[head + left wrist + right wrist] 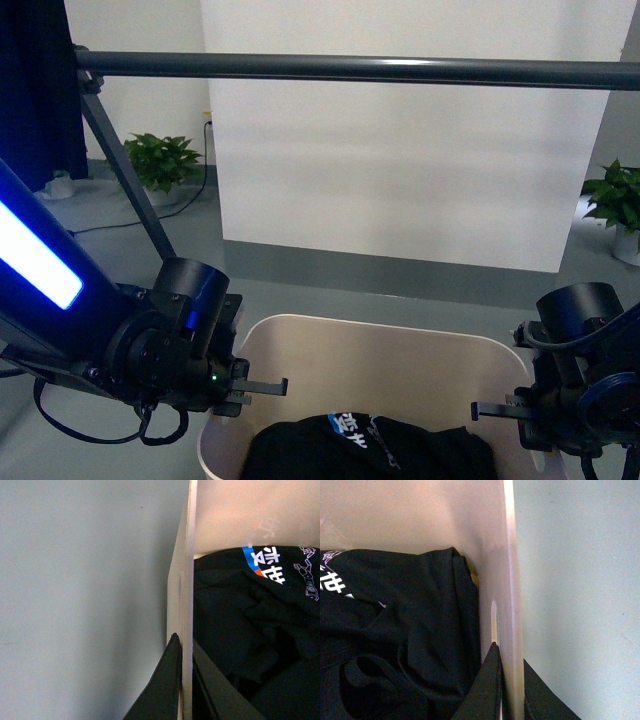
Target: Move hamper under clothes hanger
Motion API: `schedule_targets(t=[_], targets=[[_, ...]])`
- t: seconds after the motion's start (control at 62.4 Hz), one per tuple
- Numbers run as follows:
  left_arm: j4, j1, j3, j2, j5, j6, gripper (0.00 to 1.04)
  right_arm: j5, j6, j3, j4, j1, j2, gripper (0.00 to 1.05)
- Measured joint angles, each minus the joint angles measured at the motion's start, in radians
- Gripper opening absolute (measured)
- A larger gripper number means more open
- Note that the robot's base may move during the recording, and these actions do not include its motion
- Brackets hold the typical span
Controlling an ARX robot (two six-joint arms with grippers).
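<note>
Holding the rim: the left gripper (252, 388) and the right gripper (498, 408) each pinched a side wall of the hamper (385, 330).
Left arm: lay low from the left, with its wrist bent over the hamper's left rim.
Right arm: mirrored it at the right rim, mostly cut off by the frame.
Hamper: stood on the grey floor (330, 290), in front of and lower than the bar of the clothes hanger (350, 68).
Front view only: the bar, one slanted leg and two potted plants (160, 160) by the white wall.
Wrist views only: one dark finger (167, 685) outside the wall and one inside, closed tight on it; black clothes (400, 630) filled the hamper to its walls.
</note>
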Motion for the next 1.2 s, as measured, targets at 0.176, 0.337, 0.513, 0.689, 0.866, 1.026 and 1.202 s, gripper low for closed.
schedule_targets(t=[0.176,0.337,0.513,0.689,0.866,1.026,1.202], targets=[[0.0,0.002,0.0,0.0,-0.005,0.0,0.04,-0.001,0.0,0.0,0.0,0.003,0.0,0.03],[0.0,0.003,0.0,0.0,-0.004,0.0,0.04,-0.001,0.0,0.0,0.0,0.003,0.0,0.03],[-0.081,-0.001,0.025,0.0,-0.033,-0.03,0.04,-0.02,0.048,0.008,-0.039,0.003,0.0,0.03],[-0.234,-0.02,0.072,0.001,-0.058,-0.08,0.04,-0.033,0.137,0.007,-0.053,0.004,0.013,0.03],[-0.245,-0.027,0.083,0.016,-0.06,-0.084,0.04,-0.03,0.157,0.001,-0.031,-0.003,0.029,0.03],[-0.244,-0.031,0.085,0.037,-0.062,-0.09,0.04,-0.032,0.164,-0.002,-0.007,-0.006,0.04,0.03],[-0.256,-0.031,0.091,0.045,-0.041,-0.116,0.15,-0.028,0.17,-0.008,0.014,-0.005,0.045,0.03]])
